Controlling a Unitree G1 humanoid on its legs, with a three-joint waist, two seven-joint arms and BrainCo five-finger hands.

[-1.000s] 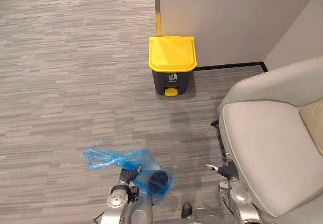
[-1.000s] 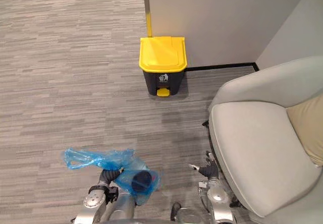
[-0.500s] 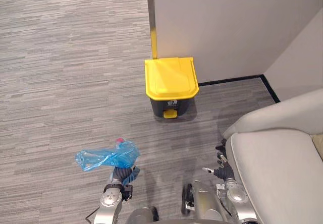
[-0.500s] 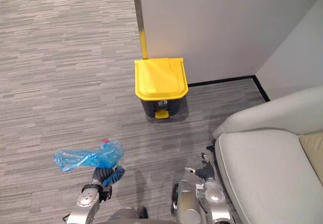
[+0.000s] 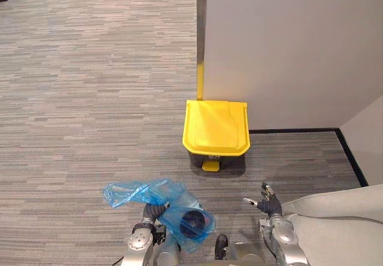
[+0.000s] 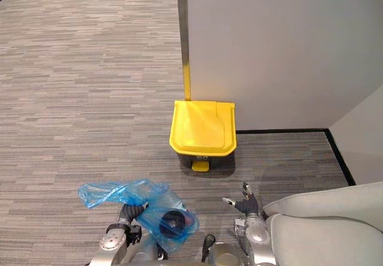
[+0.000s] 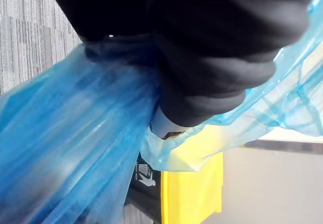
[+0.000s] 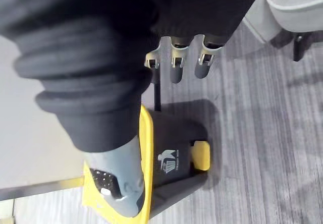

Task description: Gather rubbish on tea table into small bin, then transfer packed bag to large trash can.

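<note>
A blue plastic rubbish bag (image 5: pixel 178 201) hangs from my left hand (image 5: pixel 153 209) just above the carpet, low in the eye views. The hand is shut on the bag's gathered neck, and a dark round item (image 5: pixel 192 223) shows through the plastic. The left wrist view has the bag (image 7: pixel 75 148) draped over the hand's dark cover. The large trash can (image 5: pixel 216 128), dark with a yellow lid, stands shut against the wall ahead, a little to the right. My right hand (image 5: pixel 268 205) hangs empty in front of it, its fingers (image 8: pixel 176 68) straight and open.
A grey wall (image 5: pixel 287 50) with a corner edge and a black skirting strip stands behind the trash can. A light grey armchair (image 5: pixel 335 230) sits at the lower right, close to my right arm. Grey striped carpet (image 5: pixel 78 98) stretches to the left and ahead.
The camera has moved: the trash can and wall corner sit further right, and less of the armchair shows. The bag has swung right and hangs lower, the dark item in view again.
</note>
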